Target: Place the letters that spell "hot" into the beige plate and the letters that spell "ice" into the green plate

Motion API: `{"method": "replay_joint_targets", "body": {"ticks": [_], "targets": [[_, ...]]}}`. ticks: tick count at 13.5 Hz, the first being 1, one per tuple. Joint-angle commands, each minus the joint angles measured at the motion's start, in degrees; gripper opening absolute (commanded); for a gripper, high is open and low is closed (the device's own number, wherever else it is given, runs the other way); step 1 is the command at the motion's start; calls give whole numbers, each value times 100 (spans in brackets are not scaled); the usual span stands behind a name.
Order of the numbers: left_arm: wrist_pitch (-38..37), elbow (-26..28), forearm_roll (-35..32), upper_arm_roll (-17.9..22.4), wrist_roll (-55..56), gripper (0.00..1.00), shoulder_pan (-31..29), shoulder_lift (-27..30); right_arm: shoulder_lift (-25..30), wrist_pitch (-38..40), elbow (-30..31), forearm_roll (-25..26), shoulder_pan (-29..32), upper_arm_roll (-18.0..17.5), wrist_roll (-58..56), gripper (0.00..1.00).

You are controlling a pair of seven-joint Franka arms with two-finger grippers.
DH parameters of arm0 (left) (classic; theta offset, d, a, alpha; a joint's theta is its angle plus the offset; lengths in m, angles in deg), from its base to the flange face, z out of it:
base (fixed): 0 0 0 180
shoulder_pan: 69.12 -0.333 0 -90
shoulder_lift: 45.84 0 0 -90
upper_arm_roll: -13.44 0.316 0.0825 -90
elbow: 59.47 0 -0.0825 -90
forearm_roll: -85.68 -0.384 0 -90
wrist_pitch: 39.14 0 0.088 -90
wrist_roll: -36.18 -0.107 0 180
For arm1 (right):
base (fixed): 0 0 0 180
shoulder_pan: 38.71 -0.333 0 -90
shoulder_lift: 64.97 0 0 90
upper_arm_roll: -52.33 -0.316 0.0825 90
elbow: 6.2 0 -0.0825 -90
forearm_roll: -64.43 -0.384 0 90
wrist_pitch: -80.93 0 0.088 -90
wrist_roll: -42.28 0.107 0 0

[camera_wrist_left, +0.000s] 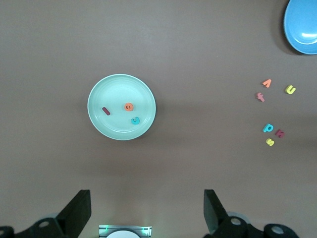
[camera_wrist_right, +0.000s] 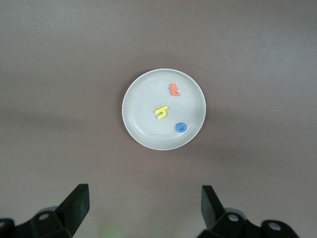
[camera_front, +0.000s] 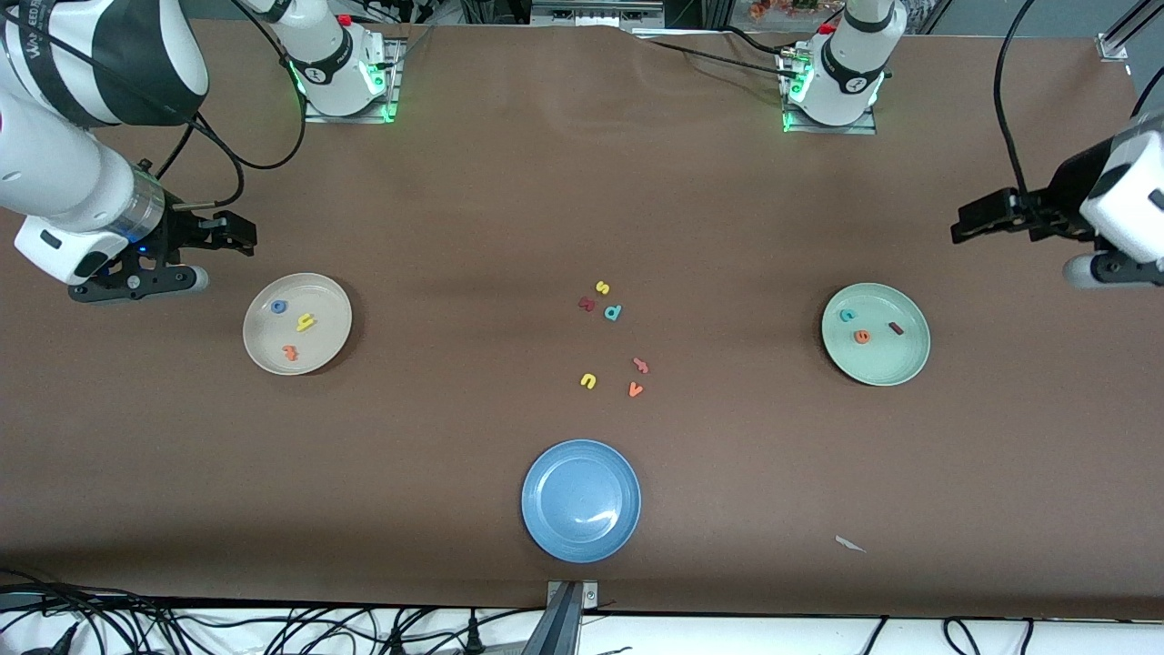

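Letters h/o/t [camera_front: 305, 321] all in beige plate [camera_front: 259, 350], i/c/e [camera_front: 861, 336] in green plate [camera_front: 914, 359]. Both plates toward front cam from left gripper [camera_front: 966, 225] & right gripper [camera_front: 238, 236], both wide open, empty. Looks done imo.

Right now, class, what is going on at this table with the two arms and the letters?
Nothing is being handled. The yellow h, blue o and orange t lie in the beige plate. The teal c, orange e and dark red i lie in the green plate. Six spare letters remain mid-table, and the blue plate holds nothing. The right gripper and left gripper hang open and empty near their plates; the sorting looks done.
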Motion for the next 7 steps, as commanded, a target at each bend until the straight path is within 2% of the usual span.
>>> {"method": "replay_joint_targets", "body": {"ticks": [1, 7], "targets": [[322, 2, -220, 19, 47, 100, 29, -142, -103, 164, -258, -123, -102, 79, -94, 100], [375, 133, -255, 27, 3, 100, -6, -406, -200, 164, -452, -114, -137, 79, -32, 100]]}}
